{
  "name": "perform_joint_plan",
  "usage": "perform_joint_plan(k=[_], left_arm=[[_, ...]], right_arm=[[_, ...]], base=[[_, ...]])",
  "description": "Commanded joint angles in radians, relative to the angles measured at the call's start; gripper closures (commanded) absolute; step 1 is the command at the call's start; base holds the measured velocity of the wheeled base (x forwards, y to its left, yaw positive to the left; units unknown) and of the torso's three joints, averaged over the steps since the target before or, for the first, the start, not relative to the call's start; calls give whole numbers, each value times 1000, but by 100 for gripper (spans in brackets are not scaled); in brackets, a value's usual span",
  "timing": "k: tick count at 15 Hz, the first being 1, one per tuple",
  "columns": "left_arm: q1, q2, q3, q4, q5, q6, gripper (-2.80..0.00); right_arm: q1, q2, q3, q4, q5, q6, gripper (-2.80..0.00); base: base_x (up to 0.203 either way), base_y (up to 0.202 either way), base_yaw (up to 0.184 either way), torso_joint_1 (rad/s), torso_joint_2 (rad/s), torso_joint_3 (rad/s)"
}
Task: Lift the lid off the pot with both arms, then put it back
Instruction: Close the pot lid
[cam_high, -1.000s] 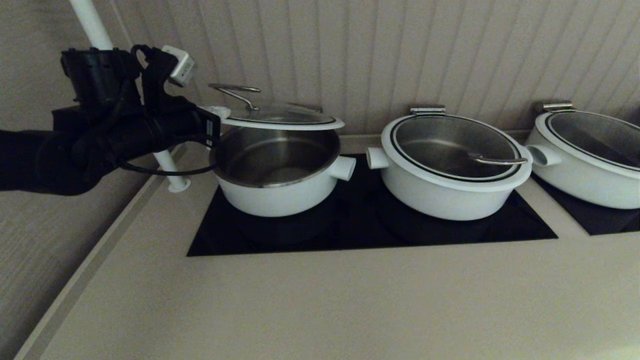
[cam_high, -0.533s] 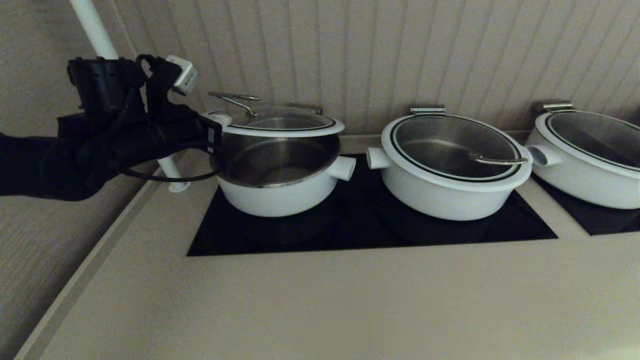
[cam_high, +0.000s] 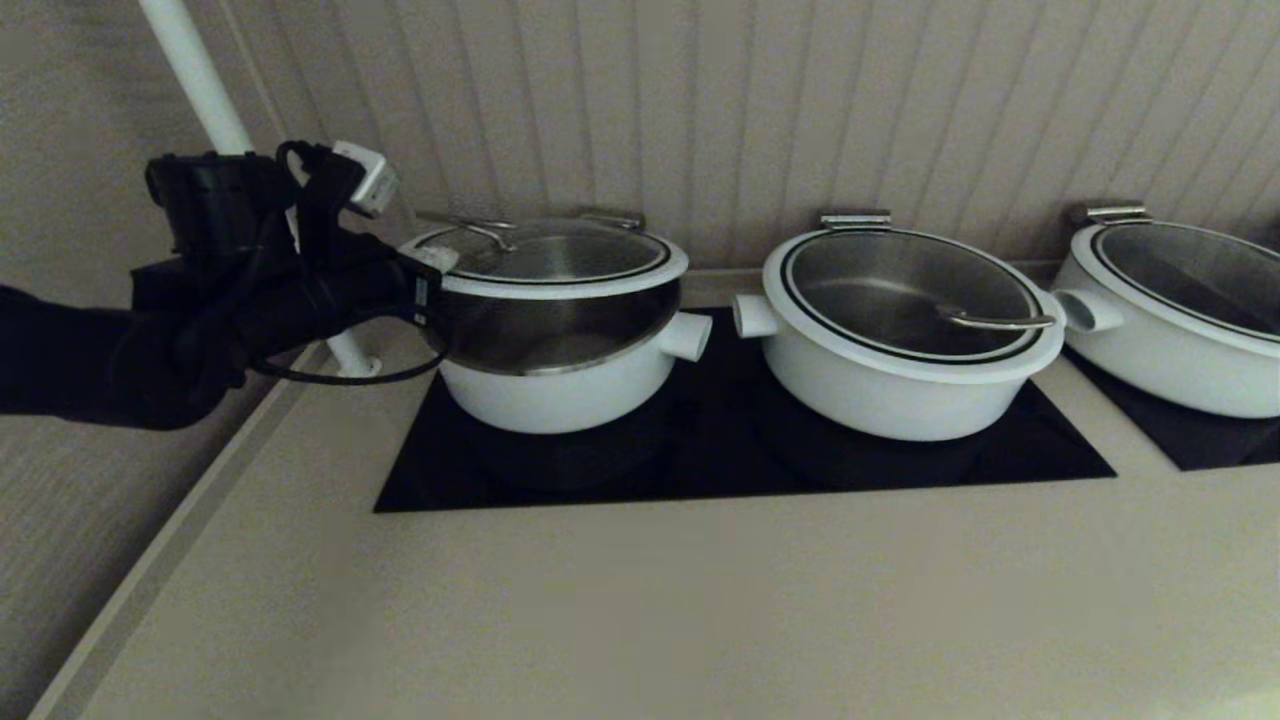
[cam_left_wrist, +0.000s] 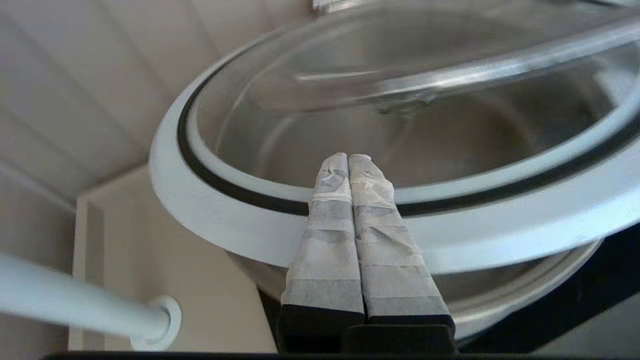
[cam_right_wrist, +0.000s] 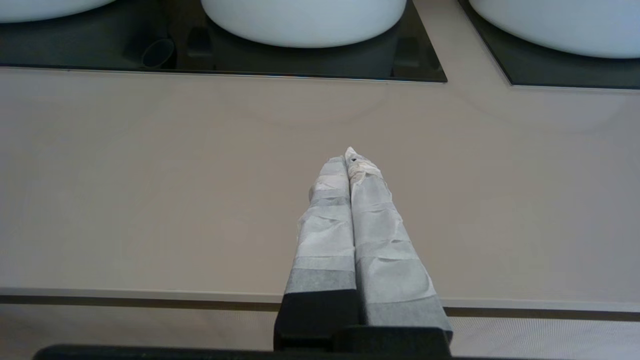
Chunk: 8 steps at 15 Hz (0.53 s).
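The lid (cam_high: 560, 262) hangs tilted over the pot (cam_high: 550, 395). Its back edge is near the steel hinge tab and its front edge is still above the pot's steel rim. The loop handle (cam_high: 470, 222) is towards its left edge. My left gripper (cam_high: 432, 258) is at the lid's left edge. In the left wrist view the gripper (cam_left_wrist: 348, 157) is shut, and its taped fingers lie across the top of the lid's white rim (cam_left_wrist: 450, 235). My right gripper (cam_right_wrist: 348, 155) is shut and empty above the beige counter, out of the head view.
Two like white pots (cam_high: 900, 370) (cam_high: 1180, 330) with lids on stand to the right on black cooktops (cam_high: 700, 460). A white pole (cam_high: 200, 75) rises behind the left arm. The ribbed wall is close behind the pots. Beige counter (cam_high: 650, 600) lies in front.
The lid has come down towards the pot, its front gap much smaller. My left gripper has moved down and slightly right with it.
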Motion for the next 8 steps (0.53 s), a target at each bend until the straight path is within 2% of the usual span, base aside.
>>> perform_joint_plan(k=[1, 8], left_arm=[[4, 9, 11, -6, -1, -1, 0], [5, 29, 11, -8, -1, -2, 0]], right_arm=[[-1, 0, 0, 0, 1, -1, 0], [-1, 0, 0, 0, 1, -1, 0]], base=[[0, 0, 0, 0, 0, 0], [0, 0, 0, 0, 0, 0]])
